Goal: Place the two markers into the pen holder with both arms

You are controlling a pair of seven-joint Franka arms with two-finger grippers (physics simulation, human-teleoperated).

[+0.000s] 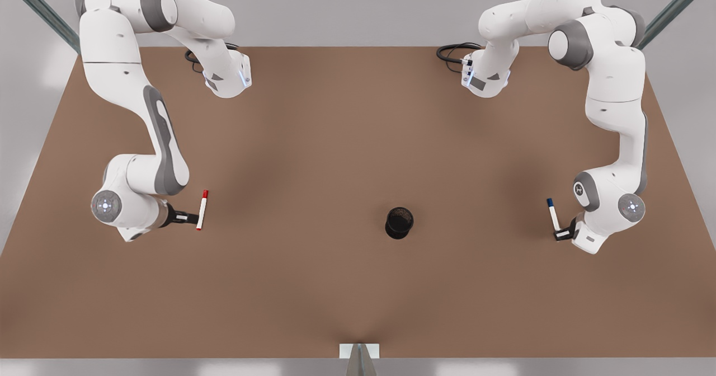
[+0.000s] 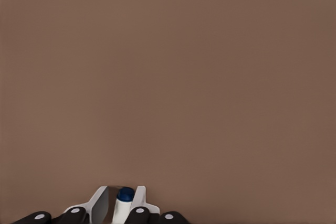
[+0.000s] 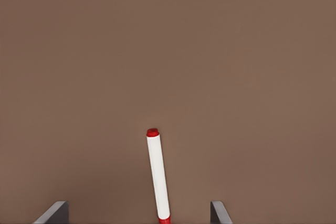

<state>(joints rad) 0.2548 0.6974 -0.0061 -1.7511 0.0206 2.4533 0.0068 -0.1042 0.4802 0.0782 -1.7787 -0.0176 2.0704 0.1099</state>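
Light, stiff, slick barrels: left gripper (image 2: 119, 208) pinches blue marker (image 1: 552, 212) near its tail, far from pen holder (image 1: 399, 222); right gripper (image 3: 139, 211) spread wide around red marker (image 3: 158, 177), mid-barrel grip advisable.

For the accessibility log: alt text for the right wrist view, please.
The red-capped marker lies on the brown table, between the right gripper's two spread fingers, nearer the right-hand one, neither finger touching it.
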